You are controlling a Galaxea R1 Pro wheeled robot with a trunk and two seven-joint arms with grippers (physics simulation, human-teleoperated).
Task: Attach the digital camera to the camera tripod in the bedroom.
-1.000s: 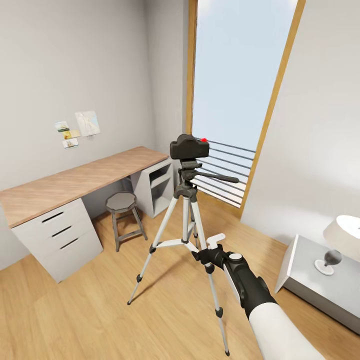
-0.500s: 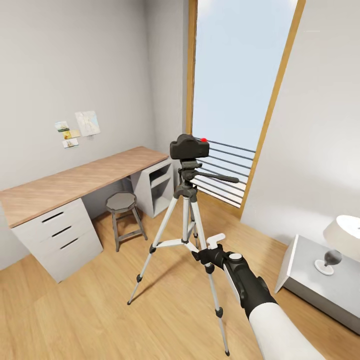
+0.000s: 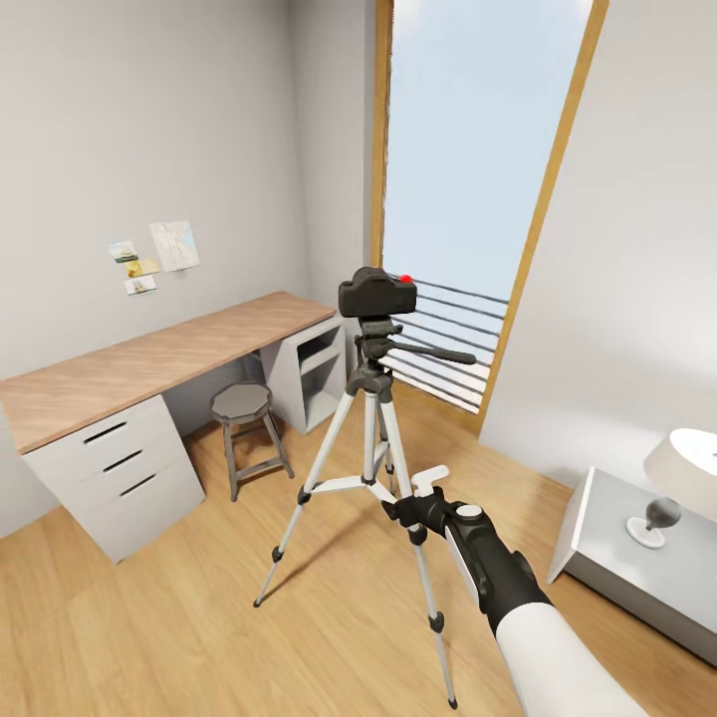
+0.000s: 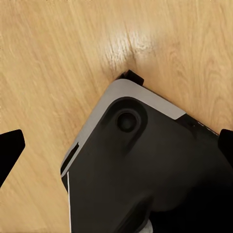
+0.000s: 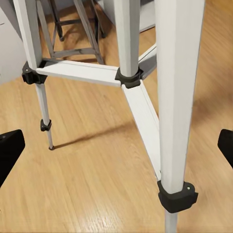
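Two black fingertips of my right gripper (image 5: 116,145) stand wide apart at the wrist view's edges, holding nothing, with a silver leg of the camera tripod (image 3: 370,438) between them. My left gripper (image 4: 116,141) is likewise spread, over the robot's dark base (image 4: 145,170). Farther off at 12 o'clock, the digital camera (image 3: 377,292) sits on the tripod's head, before the window (image 3: 478,149).

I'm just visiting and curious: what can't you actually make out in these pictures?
- Head view: whether the boxy black camera is locked onto the silver-legged tripod; the joint is too small.
- Head view: wall notes, too small to read.
- Right wrist view: fingers cut off by the edges.
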